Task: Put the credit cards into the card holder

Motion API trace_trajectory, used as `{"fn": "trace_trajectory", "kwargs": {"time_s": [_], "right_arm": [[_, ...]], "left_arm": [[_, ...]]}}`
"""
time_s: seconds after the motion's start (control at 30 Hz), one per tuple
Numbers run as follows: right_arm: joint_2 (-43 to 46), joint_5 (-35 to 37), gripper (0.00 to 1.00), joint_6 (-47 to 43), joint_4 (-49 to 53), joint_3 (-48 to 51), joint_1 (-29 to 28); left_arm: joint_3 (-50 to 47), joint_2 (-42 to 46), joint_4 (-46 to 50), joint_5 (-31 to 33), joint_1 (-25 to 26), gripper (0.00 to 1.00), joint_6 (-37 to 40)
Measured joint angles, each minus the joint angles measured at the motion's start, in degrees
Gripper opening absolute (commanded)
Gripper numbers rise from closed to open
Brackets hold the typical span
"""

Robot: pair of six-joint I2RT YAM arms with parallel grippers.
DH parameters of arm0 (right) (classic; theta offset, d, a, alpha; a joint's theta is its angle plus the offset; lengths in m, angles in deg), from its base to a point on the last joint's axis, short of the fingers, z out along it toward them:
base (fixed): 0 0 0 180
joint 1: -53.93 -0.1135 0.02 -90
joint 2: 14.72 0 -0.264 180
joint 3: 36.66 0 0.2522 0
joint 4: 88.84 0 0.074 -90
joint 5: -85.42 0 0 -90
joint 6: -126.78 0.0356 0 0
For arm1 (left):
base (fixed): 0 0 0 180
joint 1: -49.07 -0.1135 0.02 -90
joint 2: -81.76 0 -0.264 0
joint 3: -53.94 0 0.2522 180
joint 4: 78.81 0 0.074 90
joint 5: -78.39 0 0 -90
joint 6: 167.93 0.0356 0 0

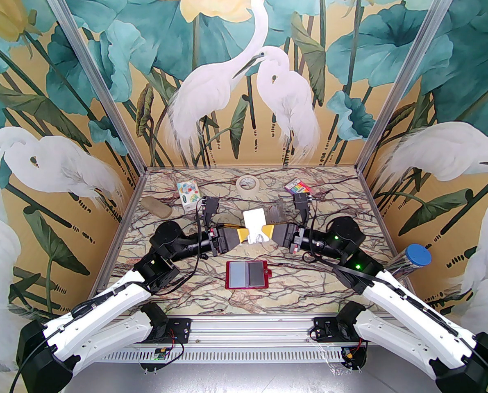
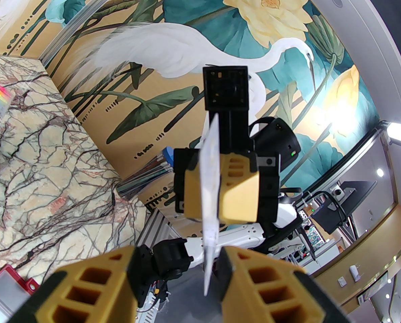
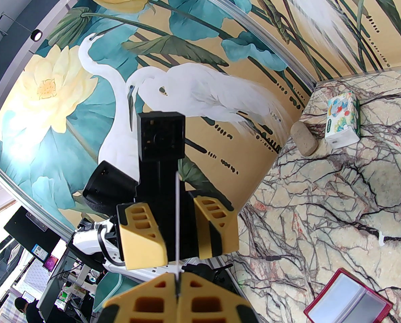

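Marble-veined surface (image 1: pixel 178 297) sits inside walls painted with herons and lotus. Nearest the arm bases, the card holder (image 1: pixel 248 274) lies open and flat, red rim up, one half pale grey and the other darker. Just beyond it, the right end effector (image 1: pixel 267 231) is clamped tight on a pale credit card (image 1: pixel 255 220), which stands on edge above the surface. The left end effector (image 1: pixel 244 236) faces it, its fingers parted on either side of the same card. Farther back lie a stone (image 1: pixel 155 208), a tissue packet (image 1: pixel 189 194), a tape roll (image 1: pixel 248 185) and a rainbow-striped packet (image 1: pixel 298 186).
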Motion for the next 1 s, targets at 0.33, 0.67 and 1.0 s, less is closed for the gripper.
{"fn": "trace_trajectory", "kwargs": {"time_s": [0.33,0.67,1.0], "right_arm": [[-0.5,0.0,0.00,0.0,0.1,0.6,-0.3],[-0.6,-0.2,0.23,-0.5,0.9,0.5,-0.5],[-0.3,-4.4,0.49,-10.3,12.6,-4.3,-0.5]], "left_arm": [[0.0,0.0,-1.4,-1.8,0.0,0.17,-1.0],[0.0,0.0,-1.2,-2.6,-0.2,0.00,-1.2],[0.1,1.7,6.2,-6.9,-0.2,0.00,1.7]]}}
